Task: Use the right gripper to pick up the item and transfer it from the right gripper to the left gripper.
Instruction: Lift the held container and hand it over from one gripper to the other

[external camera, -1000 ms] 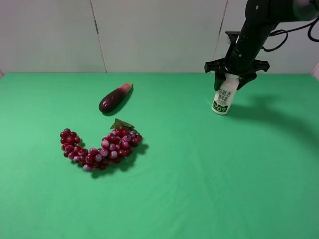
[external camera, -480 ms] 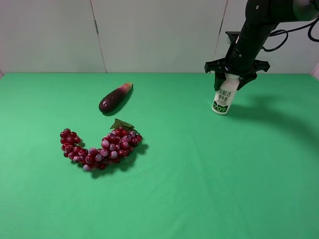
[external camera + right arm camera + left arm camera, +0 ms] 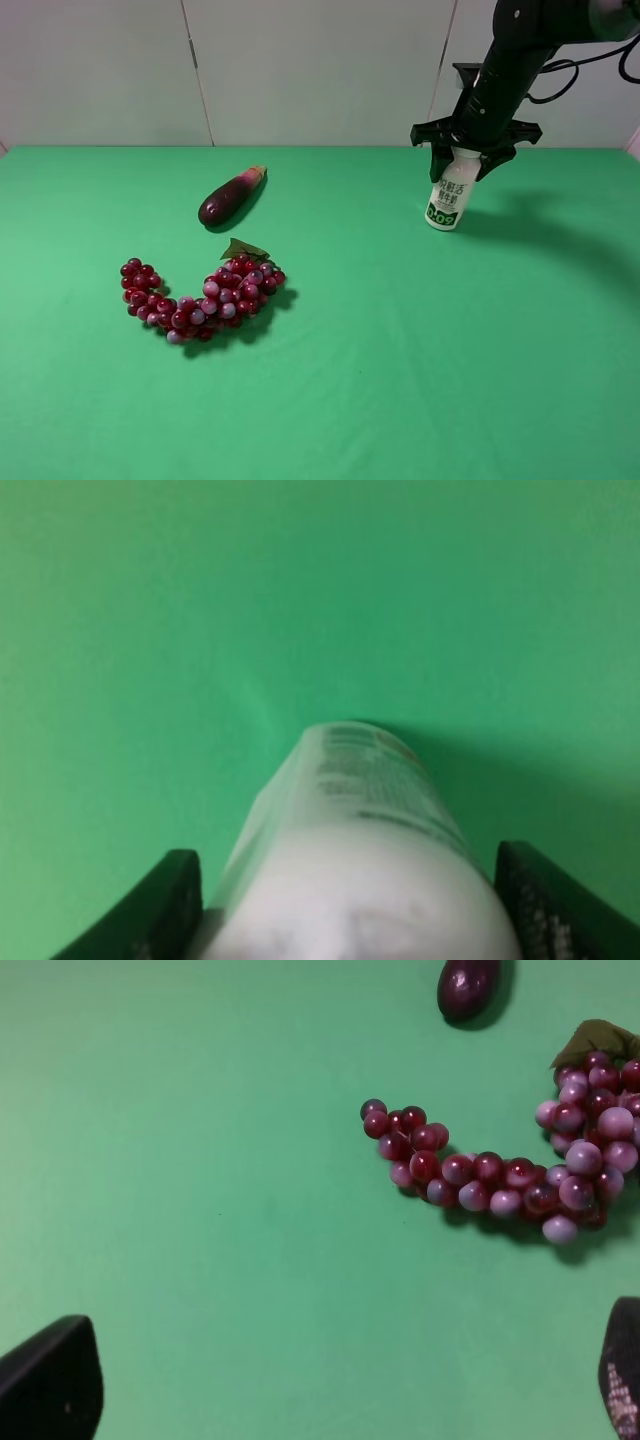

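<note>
1. On the table [image 3: 400, 400], at its far right, the item [image 3: 447, 200] is standing nearly upright, long axis vertical.
2. The right tool [image 3: 463, 158] is straddling its cap from directly above; it is clamping.
3. The left tool [image 3: 340, 1370] is hanging spread open off to the front left of the grapes [image 3: 500, 1175], well apart from the item.

bottle [image 3: 447, 200] label [image 3: 446, 190]: dark printed characters, too small to read | green band [image 3: 441, 213] at label foot: white glyphs, not legible | right wrist view: print on bottle blurred, unreadable
</note>
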